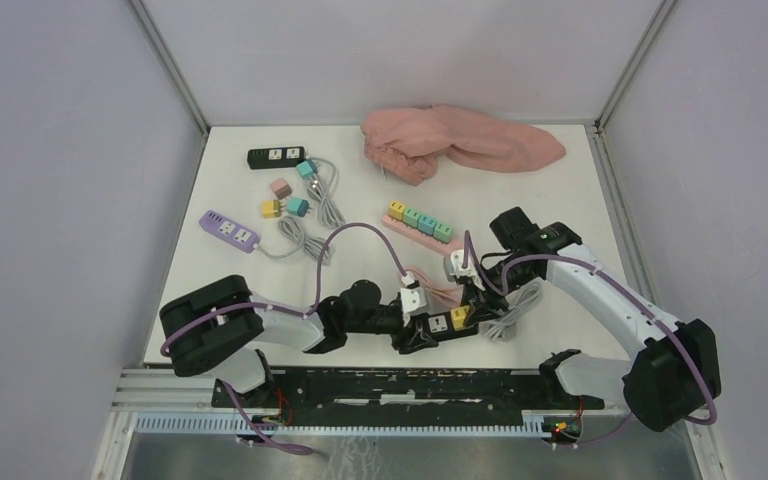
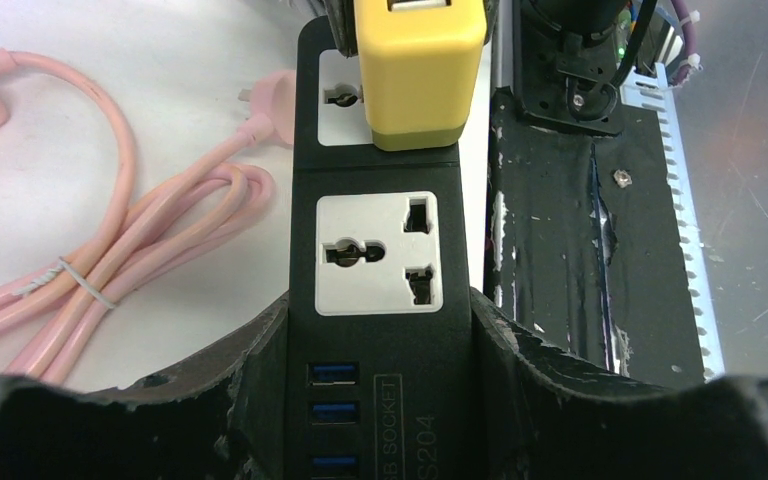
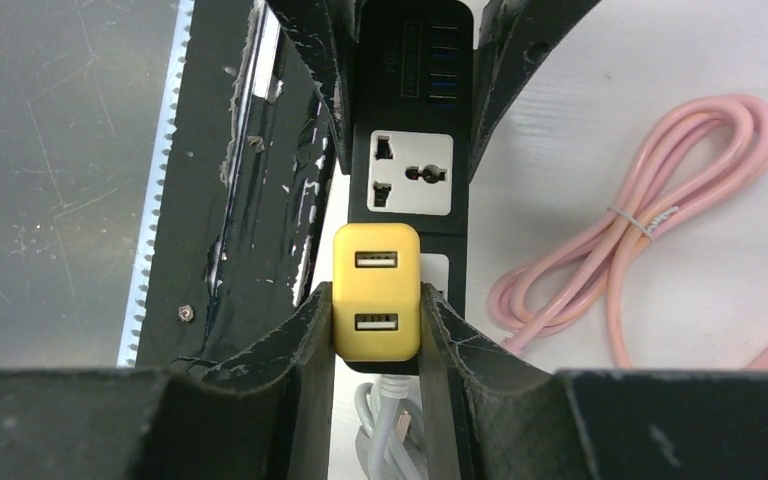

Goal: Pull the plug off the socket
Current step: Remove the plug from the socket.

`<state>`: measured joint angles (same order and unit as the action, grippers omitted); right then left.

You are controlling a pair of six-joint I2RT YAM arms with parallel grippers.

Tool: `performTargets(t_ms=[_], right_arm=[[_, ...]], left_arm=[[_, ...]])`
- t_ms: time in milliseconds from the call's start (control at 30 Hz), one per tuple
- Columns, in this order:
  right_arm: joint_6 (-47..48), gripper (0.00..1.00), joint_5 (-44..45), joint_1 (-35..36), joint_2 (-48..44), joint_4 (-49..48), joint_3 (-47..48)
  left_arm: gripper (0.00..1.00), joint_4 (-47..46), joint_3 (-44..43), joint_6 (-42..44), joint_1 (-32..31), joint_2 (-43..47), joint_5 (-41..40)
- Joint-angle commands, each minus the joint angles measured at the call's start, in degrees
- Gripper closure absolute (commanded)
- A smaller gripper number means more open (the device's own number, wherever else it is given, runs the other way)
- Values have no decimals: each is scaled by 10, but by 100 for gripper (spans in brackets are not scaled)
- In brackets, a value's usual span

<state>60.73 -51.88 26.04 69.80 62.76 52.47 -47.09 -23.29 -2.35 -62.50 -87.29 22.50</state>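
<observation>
- Right gripper (image 3: pixel 376 315): jaws clamped on both sides of the yellow plug (image 3: pixel 377 280).
- Plug: seated in the end socket (image 2: pixel 342 100) of the black power strip (image 2: pixel 305 250), at the table's (image 1: pixel 560 210) near edge.
- Left gripper (image 2: pixel 380 345): gripping the strip's body across its width.

We see the left arm (image 1: pixel 285 325) and right arm (image 1: pixel 600 285) with white links, black joints, a purple cable (image 1: pixel 360 228) looped along each (claw fingers (image 2: pixel 560 390) black, frayed-edged).
</observation>
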Motion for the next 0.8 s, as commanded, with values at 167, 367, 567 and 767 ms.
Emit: performTargets(t_ms=[167,367,567,767], right_arm=[[-74,100,-8,14,22,-20,40],[-44,100,9,-25,40,36,66],[5,100,8,-33,33,67,61],[89,100,-21,-32,5,81,18]], left_arm=[[97,-31,-28,-1,-2,-3,-11],[97,-26,-13,13,-2,14,-16],[97,-26,-8,16,-2,15,-21],[97,-28,-6,14,-2,18,-26]])
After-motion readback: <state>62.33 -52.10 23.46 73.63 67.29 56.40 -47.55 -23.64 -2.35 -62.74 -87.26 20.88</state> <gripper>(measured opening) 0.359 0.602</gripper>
